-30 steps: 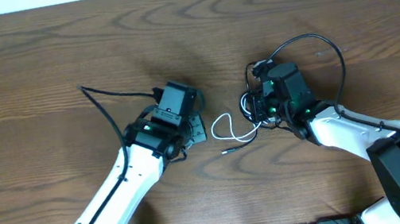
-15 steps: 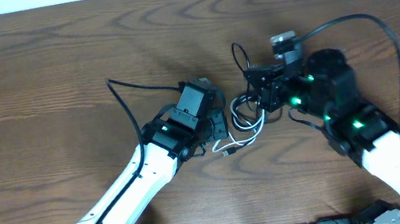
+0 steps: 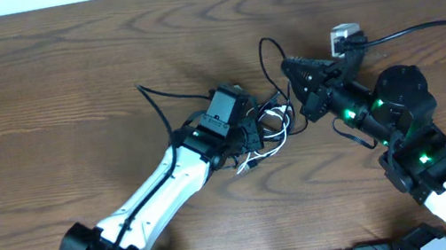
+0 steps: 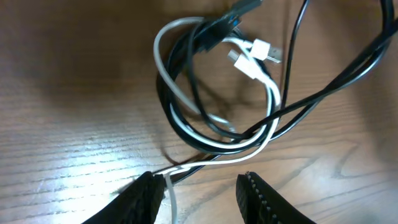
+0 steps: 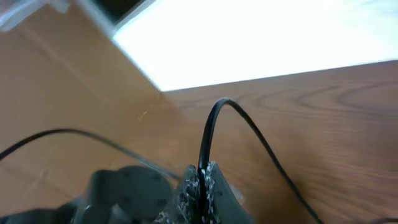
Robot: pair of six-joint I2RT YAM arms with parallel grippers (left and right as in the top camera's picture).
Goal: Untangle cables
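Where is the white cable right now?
In the left wrist view, the white cable sits just beyond the open left end effector, in the picture's middle, looped together with the black cables.

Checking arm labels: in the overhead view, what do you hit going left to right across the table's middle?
Overhead order: left gripper, open → tangled cables → right gripper, shut on a black cable.

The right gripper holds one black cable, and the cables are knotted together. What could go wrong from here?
1. The right gripper pinches the black cable; pulling could tighten the loops around the white cable.
2. The left gripper is open, so nothing anchors the bundle; it might slide along.
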